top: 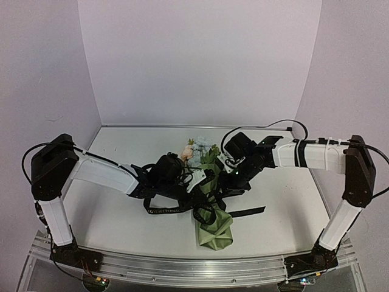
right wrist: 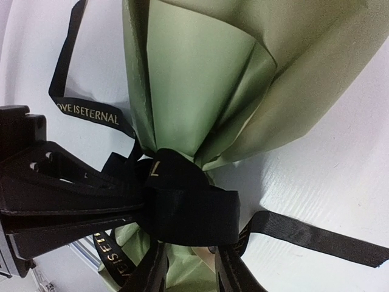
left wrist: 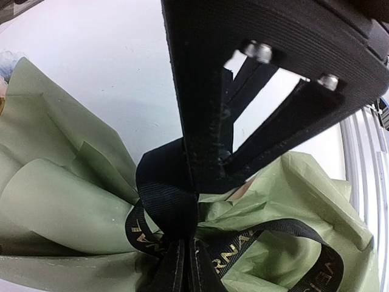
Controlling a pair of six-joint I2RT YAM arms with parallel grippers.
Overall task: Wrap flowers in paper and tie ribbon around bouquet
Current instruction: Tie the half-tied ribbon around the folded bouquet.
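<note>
Step in hand is judged as the tie-off: the paper is already rolled into a cone around the flowers, and the ribbon is looped and bunched at the waist of the bouquet. The bouquet is laid on the table about mid-width, nearer the near edge, with the blooms aimed at the far edge. The left gripper is seen pressed together, pinching the ribbon right at the knot. The right gripper is seen with fingers spread either side of the cone's narrow part below the knot, nothing pinched. Next move, as judged: a free end is to be picked by the right gripper and pulled away from the left so the knot is cinched. The left pinch must be kept, and no paper should be caught. In the top view the whole layout is given, with one tail lying flat toward the right edge, but the knot is hidden by both grippers. In the right wrist view the knot is shown as a fat bunch, with lettering legible on a loop. In the left wrist view the pinch point is shown close up. Whether the knot is locked cannot be told from any view.
</note>
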